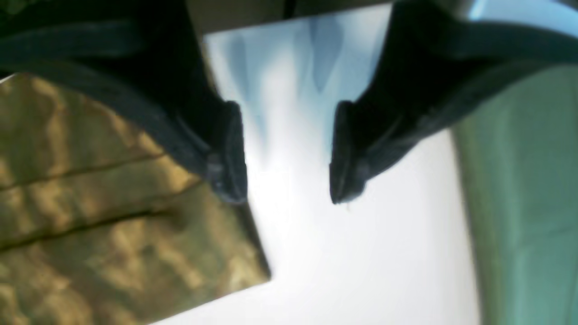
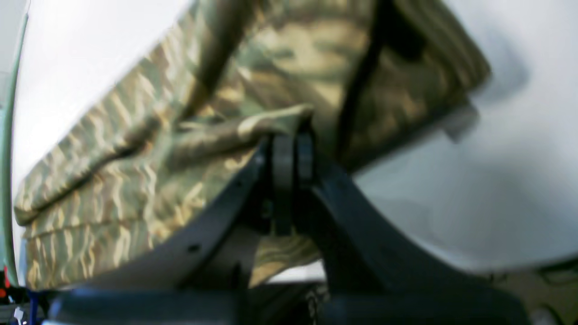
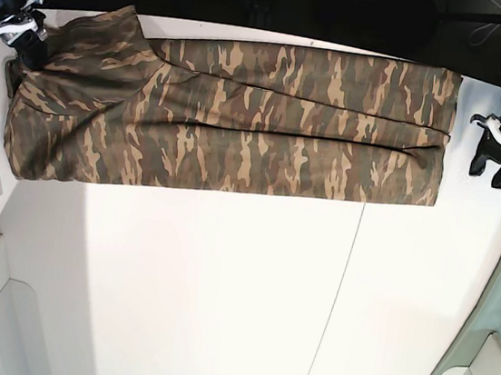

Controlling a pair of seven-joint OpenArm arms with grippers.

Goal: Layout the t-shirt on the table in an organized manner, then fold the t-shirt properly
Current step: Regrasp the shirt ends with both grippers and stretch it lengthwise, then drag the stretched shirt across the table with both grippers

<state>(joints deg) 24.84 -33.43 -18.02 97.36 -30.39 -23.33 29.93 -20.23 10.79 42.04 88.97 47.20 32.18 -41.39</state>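
White tabletop, the table (image 3: 219, 293), fills most of the base view, with 1 thin dark seam (image 3: 338, 290) running across its bare area. Beyond the far edge the background is dark.

Item under inspection: the t-shirt (image 3: 241, 118), camouflage print, lies on the table along the far edge as 1 long band stretching almost from one side to the other. Several lengthwise creases cross it. The end on that view's left is wider and bunched; the end on the right finishes in a straight edge.

My left gripper (image 1: 289, 153) stands with its jaws well apart and nothing between them. Only bare white table shows in the gap. It sits just beside the shirt's straight end, clear of the cloth; in the left wrist view a corner of the fabric lies to one side of one finger.

My right gripper (image 2: 291, 149) has its jaws pressed together on a fold of the t-shirt at the bunched end. The right wrist view shows a ridge of cloth pinched at the fingertips, with the rest of the garment spreading away across the table. That view is blurred, so finer detail cannot be read.
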